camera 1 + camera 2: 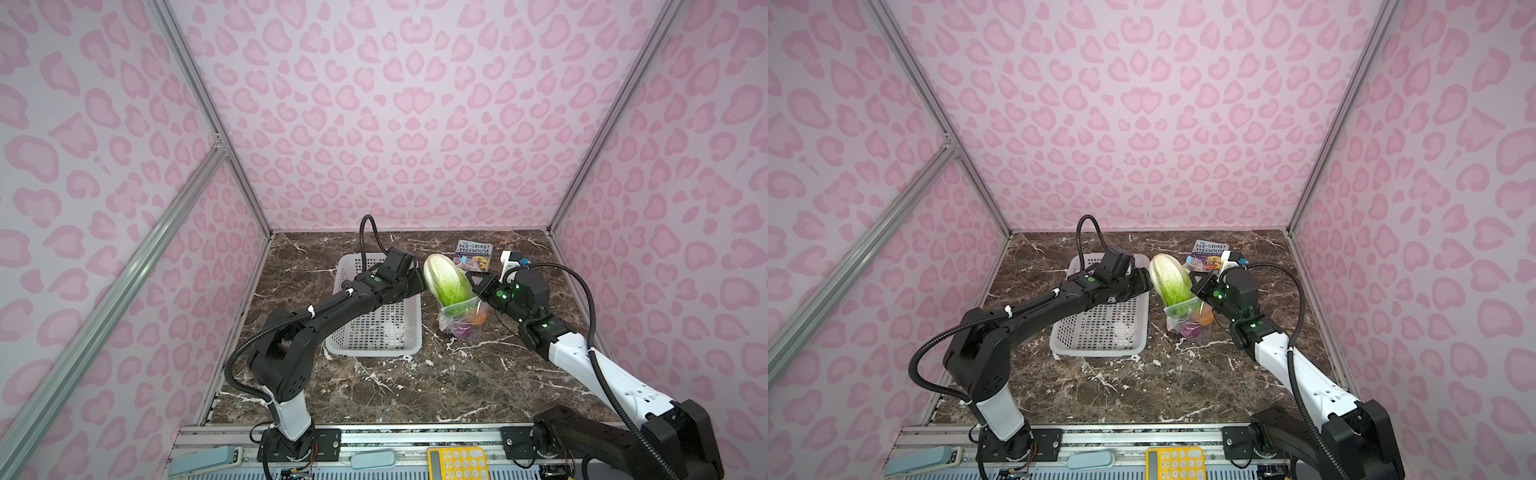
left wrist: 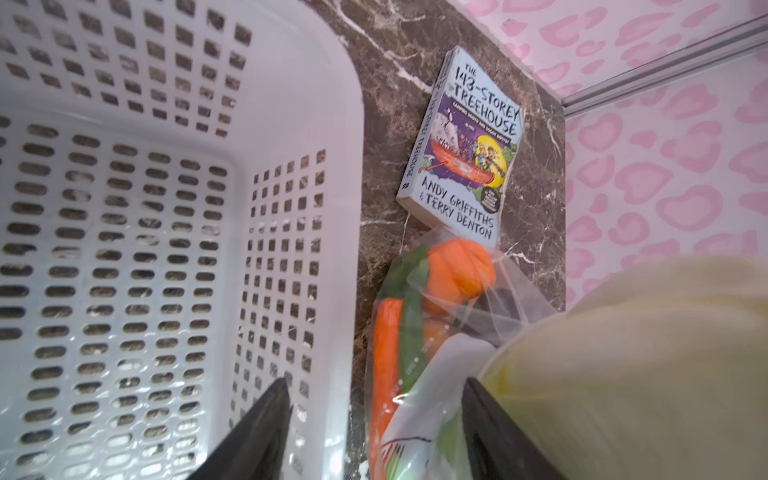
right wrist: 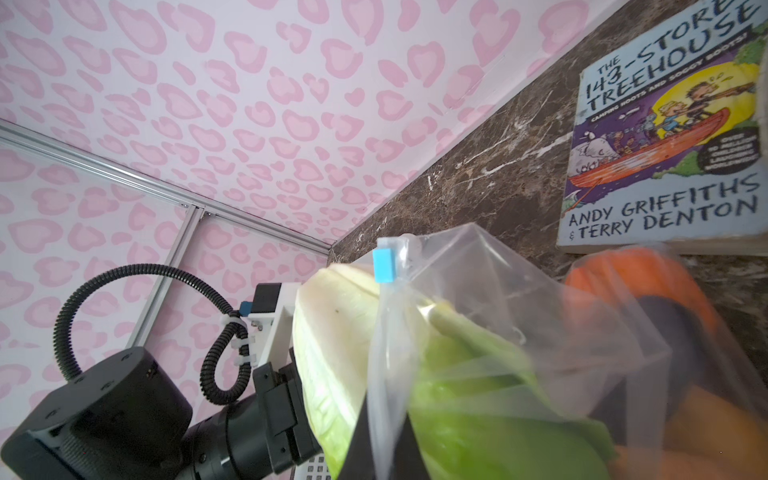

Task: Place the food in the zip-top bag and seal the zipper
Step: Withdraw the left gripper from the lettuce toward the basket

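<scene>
— Gripper status?
— The right gripper (image 3: 384,415) clamped the mouth edge of the zip-top bag (image 1: 461,324); the left gripper (image 2: 374,382) stood open, one finger against the cabbage (image 1: 446,282).
— Cabbage position?
— Green end inside the bag, white end protruding through the mouth. A white basket (image 1: 374,351) sat just left; a book (image 1: 473,253) lay beyond.

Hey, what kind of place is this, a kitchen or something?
Most likely a robot test booth, not a kitchen: pink printed walls on aluminium framing box in a small marble-look tabletop, and a left arm and a right arm are bolted to a front rail.
</scene>
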### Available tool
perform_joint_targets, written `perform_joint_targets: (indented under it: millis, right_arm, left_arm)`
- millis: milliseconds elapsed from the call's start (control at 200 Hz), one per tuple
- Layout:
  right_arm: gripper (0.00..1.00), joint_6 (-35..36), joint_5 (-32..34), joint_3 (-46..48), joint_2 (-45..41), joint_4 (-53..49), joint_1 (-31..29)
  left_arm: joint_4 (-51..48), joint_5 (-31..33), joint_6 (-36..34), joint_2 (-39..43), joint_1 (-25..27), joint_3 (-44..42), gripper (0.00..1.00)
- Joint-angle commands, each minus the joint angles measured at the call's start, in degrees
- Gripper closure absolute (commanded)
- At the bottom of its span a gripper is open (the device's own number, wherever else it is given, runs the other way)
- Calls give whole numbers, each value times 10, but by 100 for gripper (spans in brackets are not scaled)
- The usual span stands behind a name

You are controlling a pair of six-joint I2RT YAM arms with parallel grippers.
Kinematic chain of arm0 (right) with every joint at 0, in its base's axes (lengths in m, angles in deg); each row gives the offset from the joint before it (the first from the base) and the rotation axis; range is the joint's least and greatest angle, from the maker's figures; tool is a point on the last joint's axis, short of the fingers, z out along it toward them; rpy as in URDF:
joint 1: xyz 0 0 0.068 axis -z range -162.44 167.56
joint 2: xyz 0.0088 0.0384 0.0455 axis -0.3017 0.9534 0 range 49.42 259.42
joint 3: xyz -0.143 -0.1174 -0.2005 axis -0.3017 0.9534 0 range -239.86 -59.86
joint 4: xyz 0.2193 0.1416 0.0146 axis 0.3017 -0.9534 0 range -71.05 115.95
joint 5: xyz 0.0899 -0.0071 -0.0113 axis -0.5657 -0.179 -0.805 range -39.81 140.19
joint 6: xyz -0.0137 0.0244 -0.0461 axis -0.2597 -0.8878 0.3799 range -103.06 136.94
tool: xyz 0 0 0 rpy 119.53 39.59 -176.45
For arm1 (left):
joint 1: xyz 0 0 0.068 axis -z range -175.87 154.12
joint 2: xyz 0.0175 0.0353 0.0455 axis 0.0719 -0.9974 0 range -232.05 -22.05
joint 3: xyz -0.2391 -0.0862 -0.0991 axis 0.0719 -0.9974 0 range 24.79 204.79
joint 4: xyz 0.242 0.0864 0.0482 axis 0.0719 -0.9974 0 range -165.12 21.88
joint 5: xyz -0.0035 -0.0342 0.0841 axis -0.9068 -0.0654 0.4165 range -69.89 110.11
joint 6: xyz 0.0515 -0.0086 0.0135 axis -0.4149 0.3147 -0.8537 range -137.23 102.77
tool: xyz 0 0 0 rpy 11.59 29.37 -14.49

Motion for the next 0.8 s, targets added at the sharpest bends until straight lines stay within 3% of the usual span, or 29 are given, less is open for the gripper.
perform_joint_targets:
  millis: [0, 325, 795]
  right_arm:
    - [100, 8, -7, 2, 3, 22, 1]
    - [100, 17, -27, 17, 7, 20, 36]
    - [100, 14, -67, 125, -11, 84, 110]
  left_arm:
    - [33, -28, 1, -10, 0, 28, 33]
    - [72, -75, -13, 4, 53, 31, 33]
    - [70, -116, -6, -76, 83, 109, 33]
